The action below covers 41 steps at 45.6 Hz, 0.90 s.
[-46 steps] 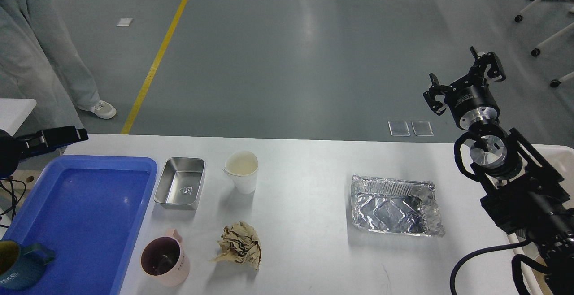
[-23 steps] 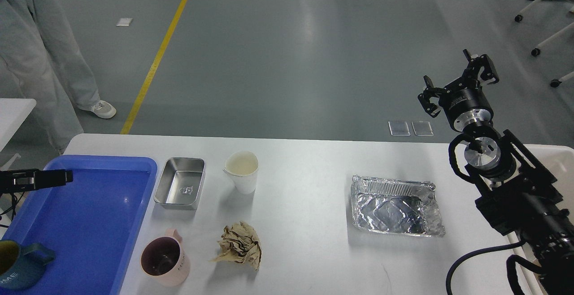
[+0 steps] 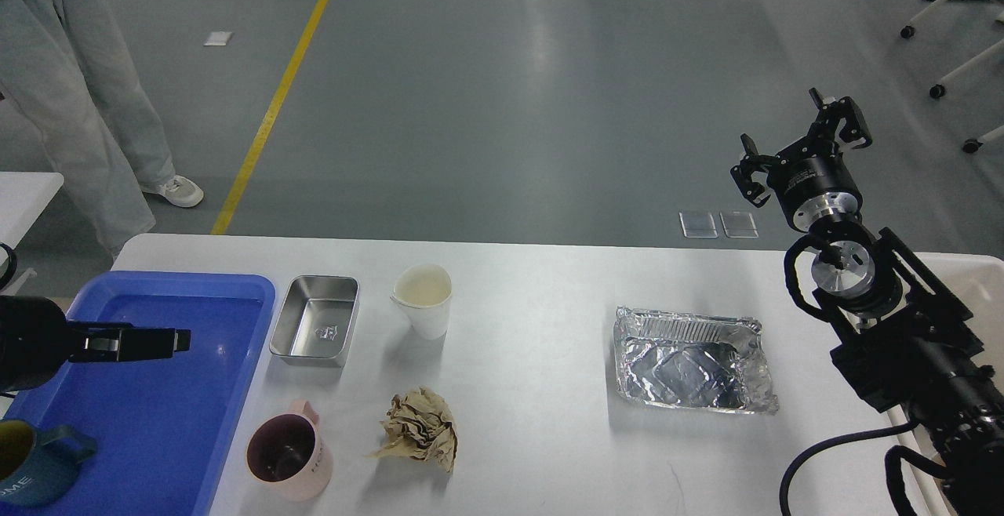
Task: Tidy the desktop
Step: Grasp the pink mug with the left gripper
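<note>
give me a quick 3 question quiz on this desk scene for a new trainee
1. True or false: the pink mug stands inside the blue tray.
2. Which item lies nearest the right gripper? A) foil container B) steel tin C) crumpled brown paper
3. Fill in: the paper cup stands on the desktop just right of the ____.

Key
1. False: it stands on the desktop beside the tray; the dark teal mug is the one in the tray.
2. A
3. steel tin
</note>
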Motion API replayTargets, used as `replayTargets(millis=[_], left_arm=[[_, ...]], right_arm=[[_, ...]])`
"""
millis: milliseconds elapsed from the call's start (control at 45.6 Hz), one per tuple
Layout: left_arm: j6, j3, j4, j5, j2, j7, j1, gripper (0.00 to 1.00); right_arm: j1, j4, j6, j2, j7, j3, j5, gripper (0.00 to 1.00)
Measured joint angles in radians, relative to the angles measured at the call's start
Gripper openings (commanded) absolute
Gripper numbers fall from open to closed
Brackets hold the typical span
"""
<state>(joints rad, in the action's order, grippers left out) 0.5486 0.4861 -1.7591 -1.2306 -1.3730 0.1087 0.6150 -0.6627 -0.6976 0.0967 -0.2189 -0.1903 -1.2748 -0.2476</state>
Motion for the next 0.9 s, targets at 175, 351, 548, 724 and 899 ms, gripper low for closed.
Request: replayTargets(millis=[175, 351, 548, 724, 899], left_arm=[[0.016, -0.008, 0.002, -0.005, 0.000, 0.036, -0.016, 0.87], [-0.011, -0.049, 0.010, -0.006, 0.052, 0.114, -0.027, 0.87], [-0.077, -0.139, 0.036, -0.011, 0.186, 0.192, -0.028, 0.87], [-0.139, -0.223, 0.047, -0.068, 0.284, 0.203, -0.026, 0.87], [-0.208, -0.290, 0.079, -0.107, 0.346, 0.204, -0.026, 0.83]], right_arm=[[0.000, 0.018, 0.000, 0.013, 0.000, 0.000, -0.002, 1.00], [0.000, 0.024, 0.001, 0.024, 0.000, 0.000, -0.004, 1.00], [-0.001, 0.025, 0.002, 0.025, 0.000, 0.002, -0.004, 1.00], [-0.001, 0.026, 0.002, 0.025, 0.000, 0.002, -0.004, 1.00], [0.000, 0.026, 0.002, 0.024, 0.000, 0.003, -0.005, 1.00]])
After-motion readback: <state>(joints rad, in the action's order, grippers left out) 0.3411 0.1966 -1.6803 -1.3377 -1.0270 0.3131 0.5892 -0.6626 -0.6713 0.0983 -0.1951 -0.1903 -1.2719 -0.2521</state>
